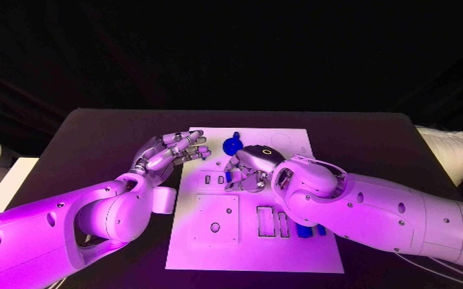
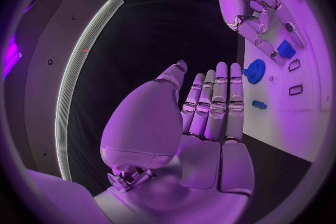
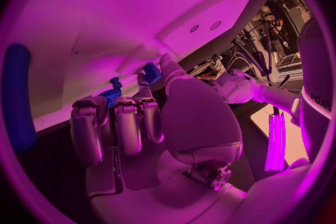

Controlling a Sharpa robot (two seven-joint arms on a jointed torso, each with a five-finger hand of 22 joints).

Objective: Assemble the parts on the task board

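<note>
The white task board (image 1: 290, 145) lies mid-table. A blue gear (image 1: 233, 145) stands near its far edge, also seen as the blue gear (image 2: 255, 71). My right hand (image 1: 249, 165) is over the board just in front and to the right of the gear, fingers curled down toward the surface. A small blue block (image 2: 285, 49) lies on the board right beside those fingertips, apart from them; the same block (image 3: 150, 71) sits past my thumb tip. My left hand (image 1: 174, 148) hovers at the board's left edge, fingers straight and apart, holding nothing. A tiny blue piece (image 2: 259, 105) lies near its fingertips.
Long blue parts (image 1: 304, 231) lie on the board's right side, half under my right forearm. Rectangular slots (image 1: 271, 222) and a raised square plate (image 1: 217, 219) take up the near half of the board. Dark table (image 1: 106, 135) surrounds it.
</note>
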